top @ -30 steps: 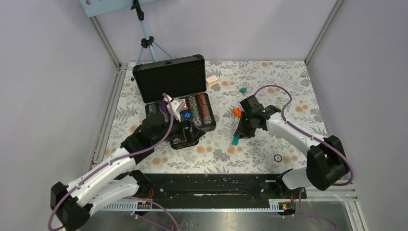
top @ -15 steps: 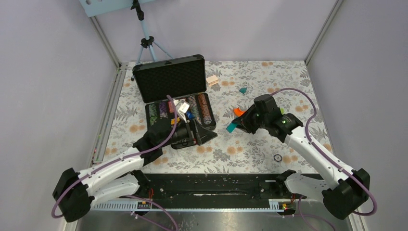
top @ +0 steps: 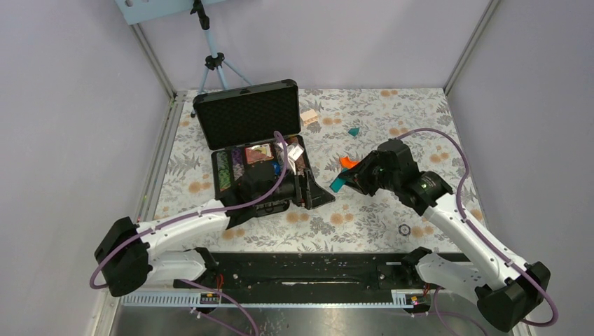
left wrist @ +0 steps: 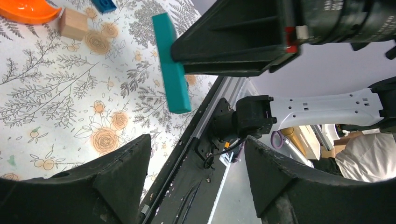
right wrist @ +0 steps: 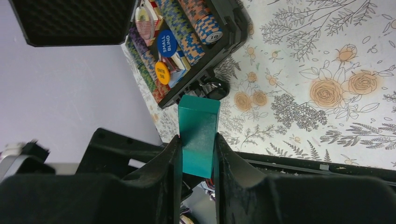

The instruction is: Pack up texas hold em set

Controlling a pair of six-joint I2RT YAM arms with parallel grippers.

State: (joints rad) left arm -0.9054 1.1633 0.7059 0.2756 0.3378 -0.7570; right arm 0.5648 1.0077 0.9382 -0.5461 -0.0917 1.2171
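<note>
The black briefcase (top: 246, 113) lies open at the back left, its lid up and foam showing. Rows of striped chips (top: 225, 168) and a card deck (top: 258, 153) fill its base. In the right wrist view the chips (right wrist: 189, 25), a blue disc (right wrist: 166, 43) and a yellow disc (right wrist: 161, 73) lie in the case. My left gripper (top: 313, 194) is open and empty, off the case's front right corner; its jaws (left wrist: 196, 182) stand wide apart. My right gripper (top: 352, 179) is shut on a teal block (right wrist: 198, 135), held above the table; the block also shows in the top view (top: 337, 184) and the left wrist view (left wrist: 172, 70).
An orange curved block (top: 345, 162), a small teal block (top: 354, 131) and a wooden block (top: 309, 117) lie right of the case. A small ring (top: 404, 229) lies near the right front. A tripod (top: 213, 63) stands behind the case. The black base rail (top: 301, 269) runs along the near edge.
My left arm has swung right across the case, its gripper now past the front right corner. My right gripper has lifted the teal block off the table and holds it raised.
</note>
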